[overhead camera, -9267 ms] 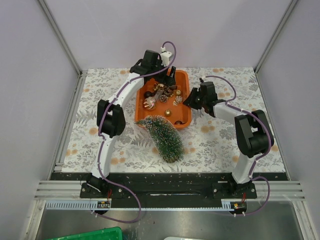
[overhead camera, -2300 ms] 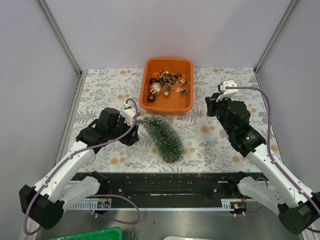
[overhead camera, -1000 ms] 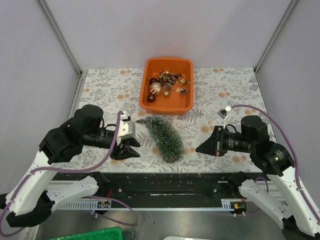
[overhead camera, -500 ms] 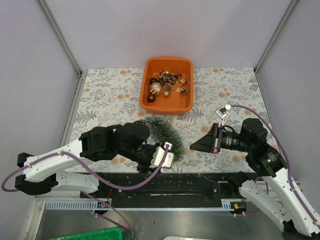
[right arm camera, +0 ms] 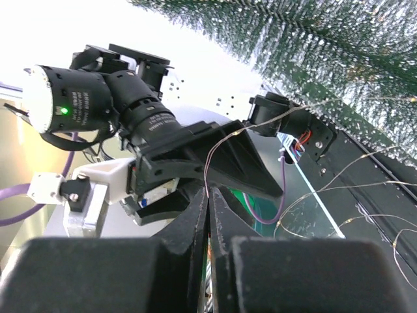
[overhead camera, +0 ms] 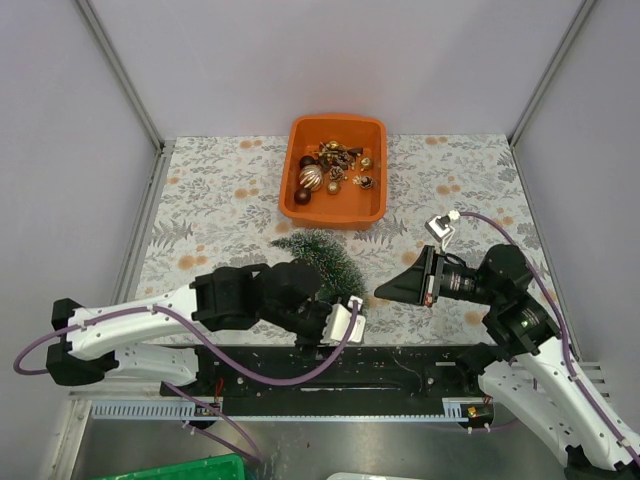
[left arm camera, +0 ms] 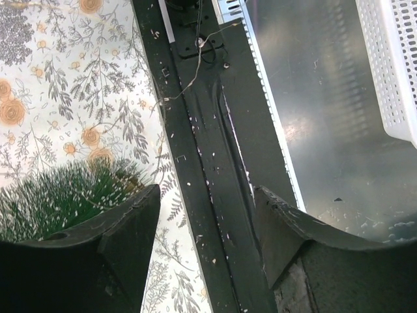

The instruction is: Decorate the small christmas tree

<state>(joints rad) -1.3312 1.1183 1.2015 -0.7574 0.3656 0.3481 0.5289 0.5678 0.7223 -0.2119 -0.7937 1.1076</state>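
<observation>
The small christmas tree [overhead camera: 318,258] lies on its side on the floral table, tip toward the orange tray [overhead camera: 375,205]. It also shows in the left wrist view [left arm camera: 55,195] and the right wrist view [right arm camera: 319,39]. My left gripper [overhead camera: 322,332] is open and empty, raised at the tree's base end, over the black front rail [left arm camera: 208,195]. My right gripper [overhead camera: 382,291] points left toward the tree, just right of it. It is shut [right arm camera: 208,192] on a thin fairy-light wire [right arm camera: 225,140]. The wire trails onto the black rail [left arm camera: 195,72].
The orange tray holds several ornaments [overhead camera: 330,172]: brown and gold balls, a pinecone, small bells. The black rail [overhead camera: 400,375] runs along the table's front edge, with a metal shelf below it. A white basket [left arm camera: 391,65] sits past the rail. Grey walls enclose three sides.
My left arm has swung from the tree's left side round to its base at the front edge. My right gripper has edged left toward the tree, still shut on the wire.
</observation>
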